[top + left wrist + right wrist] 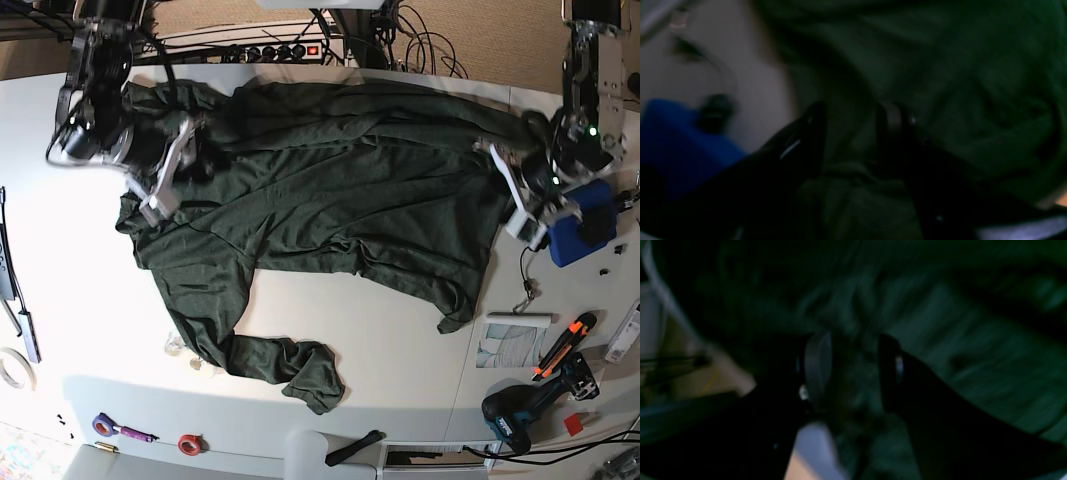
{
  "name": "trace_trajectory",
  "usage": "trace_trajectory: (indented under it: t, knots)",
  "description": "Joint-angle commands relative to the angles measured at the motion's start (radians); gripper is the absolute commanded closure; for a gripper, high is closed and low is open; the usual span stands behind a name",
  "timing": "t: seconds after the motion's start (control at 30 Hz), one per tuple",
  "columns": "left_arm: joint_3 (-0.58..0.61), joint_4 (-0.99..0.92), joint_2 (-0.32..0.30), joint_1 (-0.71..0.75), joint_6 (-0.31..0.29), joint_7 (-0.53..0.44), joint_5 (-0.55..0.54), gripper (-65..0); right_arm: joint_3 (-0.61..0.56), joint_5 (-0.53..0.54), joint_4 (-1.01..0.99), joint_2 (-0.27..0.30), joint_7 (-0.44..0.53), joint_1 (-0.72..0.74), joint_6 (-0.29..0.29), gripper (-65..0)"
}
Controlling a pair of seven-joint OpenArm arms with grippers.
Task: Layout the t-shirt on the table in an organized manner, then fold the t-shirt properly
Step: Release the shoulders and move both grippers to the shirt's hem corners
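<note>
From the wrist views, both claws stand spread with nothing pinched. The left claw (850, 133) hangs over bunched dark green cloth, and the right claw (853, 370) does the same, its jaws parted with fabric blurred between and beyond them.

The t-shirt (330, 200) lies across the upper middle of the bench (380, 370) in the base view, part spread but untidy. A long sleeve trails down to a crumpled end at lower centre, and ridges run along the top edge. The right claw (165, 165) sits at the shirt's upper left, the left claw (525, 185) at its upper right edge, beside a blue block (580, 235).

I judge I am mid-layout, between grasps. To do this well I would take single-layer edges at the shoulders or hem, not a bunch, and draw both arms apart evenly so the body flattens before any fold. The trailing sleeve needs straightening too.

Count: one t-shirt, two claws, one blue block. At the lower right edge lie one drill (520, 410) and one orange-handled tool (562, 345); at lower left, one red tape roll (189, 443).
</note>
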Motion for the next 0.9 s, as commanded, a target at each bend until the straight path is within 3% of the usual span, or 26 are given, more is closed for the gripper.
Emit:
trace_trajectory:
  t: [0.0,0.2,0.4,0.6,0.87]
  knots:
    - [-0.005,0.017,-0.014,-0.037,0.002,-0.028,-0.008,-25.9,0.005,-0.007,0.015,0.014,0.044,0.036,0.005,-23.7]
    - [-0.005,-0.065,-0.013,-0.204,0.023,-0.052,-0.016,-26.7,0.005,-0.216,0.014,0.014,0.234,0.177,0.000,-23.7]
    - [-0.005,-0.329,-0.013,-0.374,0.014,-0.088,-0.082,-27.4,0.005,-0.376,-0.020,0.011,0.290,0.269,-0.092,-23.7]
    - [-0.005,-0.658,-0.001,-0.568,-0.054,-0.105,-0.185,-32.6,0.005,-0.386,-0.148,0.011,0.343,0.289,-0.101,-23.7]
    - [-0.005,-1.122,0.054,-0.804,-0.082,-0.126,-0.219,-36.1,0.005,-0.386,-0.373,0.011,0.358,0.352,-0.101,-23.7]
